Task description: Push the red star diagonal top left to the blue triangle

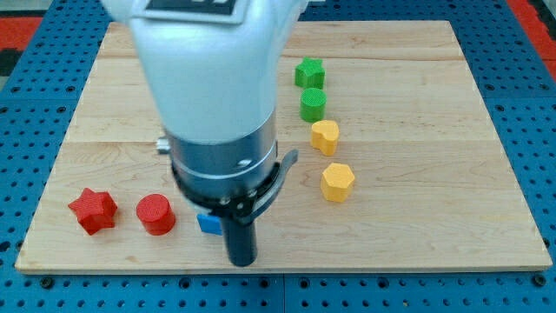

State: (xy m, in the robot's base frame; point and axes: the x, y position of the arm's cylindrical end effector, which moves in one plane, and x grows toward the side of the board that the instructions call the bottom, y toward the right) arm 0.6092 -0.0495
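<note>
The red star [92, 210] lies near the board's lower left corner. A red cylinder [155, 214] stands just to its right. A small blue block [208, 223], mostly hidden by the arm so its shape is unclear, sits right of the cylinder. My tip [241, 260] is at the view's bottom, just right of and below the blue block, close to it. I cannot tell whether they touch. The tip is well to the right of the red star.
A green star [308, 72], a green cylinder [314, 104], a yellow heart-like block [326, 136] and a yellow hexagon [337, 182] form a column right of centre. The wooden board [452, 200] lies on a blue perforated table. The arm's white and grey body covers the board's middle.
</note>
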